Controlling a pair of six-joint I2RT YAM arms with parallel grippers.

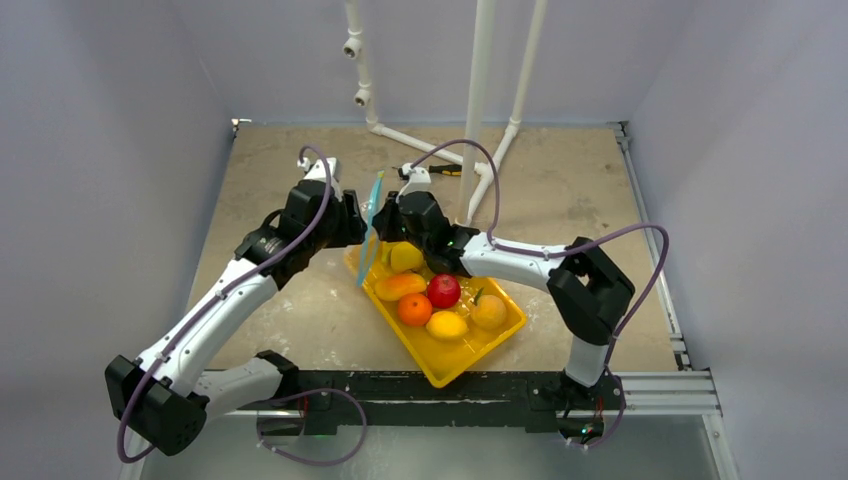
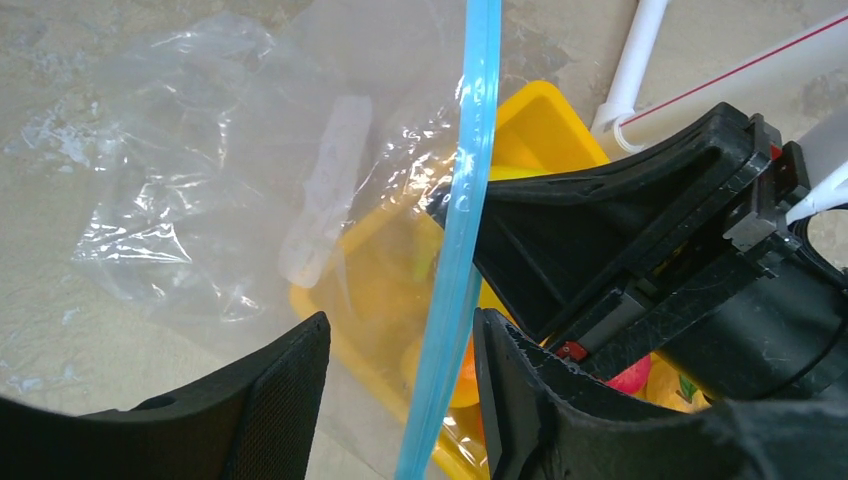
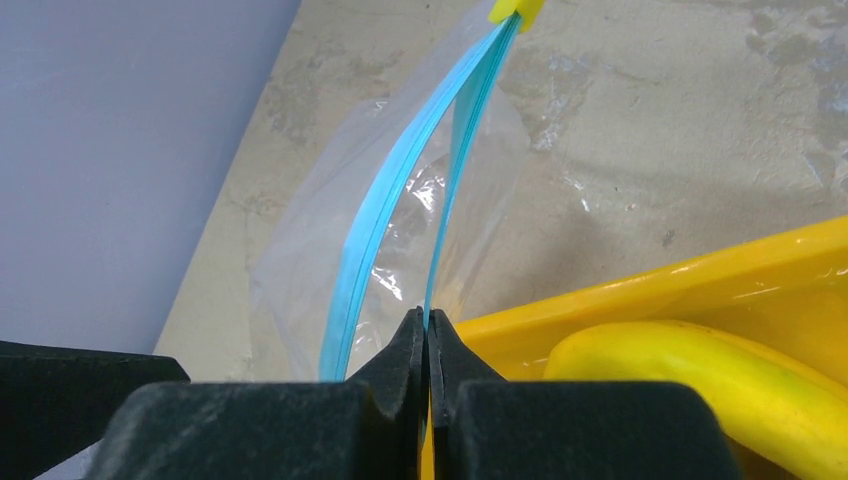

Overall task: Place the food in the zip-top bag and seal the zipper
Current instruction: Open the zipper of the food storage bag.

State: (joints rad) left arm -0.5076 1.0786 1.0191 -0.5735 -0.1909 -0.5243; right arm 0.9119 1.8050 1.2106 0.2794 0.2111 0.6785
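The zip-top bag (image 2: 200, 180) hangs upright between my two grippers at the far end of the yellow tray. Its teal-blue zipper (image 1: 372, 232) runs nearly vertical. My right gripper (image 3: 428, 322) is shut on one lip of the zipper (image 3: 455, 180); the other lip (image 3: 370, 250) bows away, so the mouth gapes a little. My left gripper (image 2: 400, 335) is open, with the zipper (image 2: 455, 270) running loose between its fingers, close to the right finger (image 2: 510, 390). The food lies in the tray: lemon (image 1: 405, 257), mango (image 1: 399, 287), apple (image 1: 443, 290), orange (image 1: 414, 309), a second lemon (image 1: 447, 325), a peach-coloured fruit (image 1: 489, 311).
The yellow tray (image 1: 440, 368) lies slantwise in the middle of the table. White pipes (image 1: 480, 100) rise at the back, with a black-and-yellow screwdriver (image 1: 445, 171) at their foot. Grey walls close in on both sides.
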